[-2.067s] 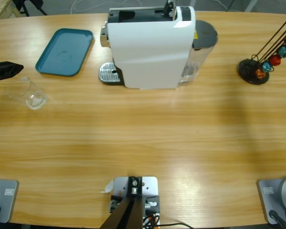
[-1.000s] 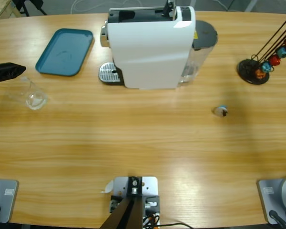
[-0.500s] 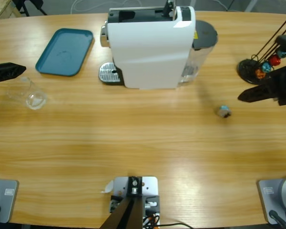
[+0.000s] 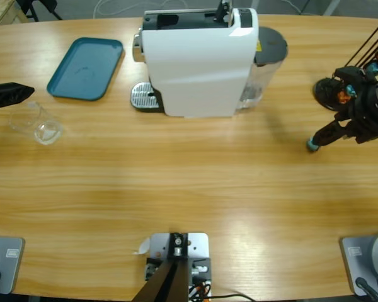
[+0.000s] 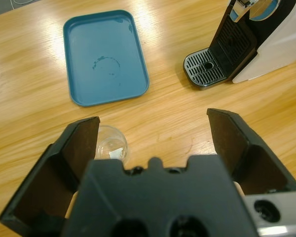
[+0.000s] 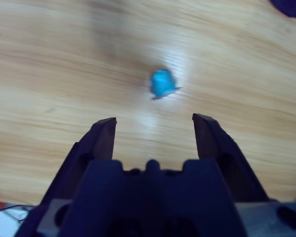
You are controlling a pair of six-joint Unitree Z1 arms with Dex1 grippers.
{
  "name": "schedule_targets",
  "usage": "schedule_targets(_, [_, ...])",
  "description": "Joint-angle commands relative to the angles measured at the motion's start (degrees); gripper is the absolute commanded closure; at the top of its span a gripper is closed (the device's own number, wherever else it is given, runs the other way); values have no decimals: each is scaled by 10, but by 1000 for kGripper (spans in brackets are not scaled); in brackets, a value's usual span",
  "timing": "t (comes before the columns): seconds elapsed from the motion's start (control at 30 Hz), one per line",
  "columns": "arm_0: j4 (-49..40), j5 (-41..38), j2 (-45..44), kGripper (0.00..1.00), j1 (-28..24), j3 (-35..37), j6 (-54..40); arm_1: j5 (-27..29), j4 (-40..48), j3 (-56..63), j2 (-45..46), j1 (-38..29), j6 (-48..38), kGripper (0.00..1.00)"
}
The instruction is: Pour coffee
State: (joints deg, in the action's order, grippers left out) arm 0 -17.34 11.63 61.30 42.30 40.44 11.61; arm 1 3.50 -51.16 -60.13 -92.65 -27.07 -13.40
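No coffee shows in any view. An empty clear glass tumbler (image 4: 41, 126) stands on the table at the far left. My left gripper (image 4: 26, 92) hovers just behind it, open; in the left wrist view the tumbler (image 5: 111, 148) sits low between the jaws of that gripper (image 5: 153, 123), close to the left one. The white coffee machine (image 4: 198, 63) stands at the back middle, its drip tray (image 4: 145, 97) bare. At the right my right gripper (image 4: 320, 138) is open over a blue capsule (image 4: 312, 146). That capsule (image 6: 163, 83) lies just ahead of the right gripper (image 6: 154, 128), untouched.
A teal tray (image 4: 86, 68) lies at the back left, also in the left wrist view (image 5: 106, 57). A black capsule rack (image 4: 340, 91) with coloured capsules stands at the far right, right behind the right arm. Bare wooden table (image 4: 189, 189) spreads across the front.
A blue capsule appeared on the table and rolled slightly right. The right arm came in from the right edge and lowered its open jaws to the capsule. The left gripper stayed put.
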Motion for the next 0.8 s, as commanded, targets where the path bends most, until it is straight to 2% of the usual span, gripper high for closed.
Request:
schedule_targets(0.03, [6, 7, 12, 58, 5, -22, 3, 48, -17, -28, -72, -19, 54, 354])
schedule_targets(0.27, [6, 7, 10, 59, 5, -23, 3, 41, -28, -42, -51, -41, 63, 349])
schedule_targets(0.47, [6, 7, 7, 59, 5, -23, 3, 85, -61, -47, -114, -43, 45, 353])
schedule_targets(0.67, [6, 7, 5, 59, 5, -24, 3, 47, -53, -47, -126, -64, 34, 349])
schedule_targets(0.8, [6, 7, 5, 59, 5, -24, 3, 46, -52, -60, -124, -64, 33, 349])
